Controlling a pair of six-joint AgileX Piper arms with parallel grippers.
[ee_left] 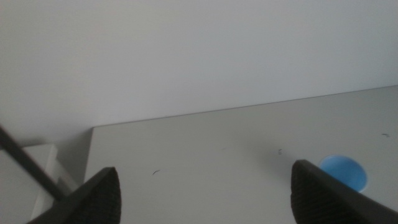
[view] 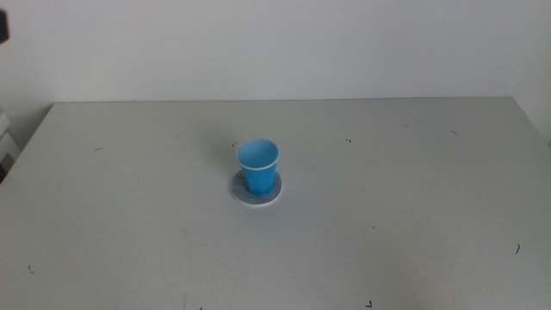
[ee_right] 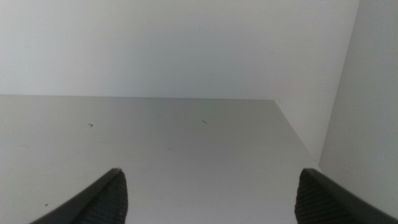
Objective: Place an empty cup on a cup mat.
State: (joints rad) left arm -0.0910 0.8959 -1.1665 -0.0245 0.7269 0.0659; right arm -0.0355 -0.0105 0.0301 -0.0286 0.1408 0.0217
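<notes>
Cup (view: 257, 167) is sitting upright, centred on the cup mat (view: 256, 193); left gripper (ee_left: 205, 193) and right gripper (ee_right: 210, 196) are hanging spread wide, empty, clear of the mat, so placement looks done.

The cup (view: 257, 165) stands upright on the cup mat (view: 256, 195), near the middle of the tabletop (view: 413, 207).

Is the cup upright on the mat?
Yes: cup stands upright, rim up, on the cup mat. Both grippers are clear.

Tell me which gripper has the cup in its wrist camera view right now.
The left gripper, jaws open: the cup shows beside one jaw. The right gripper, also open, sees only bare table. The cup stands on the cup mat.
</notes>
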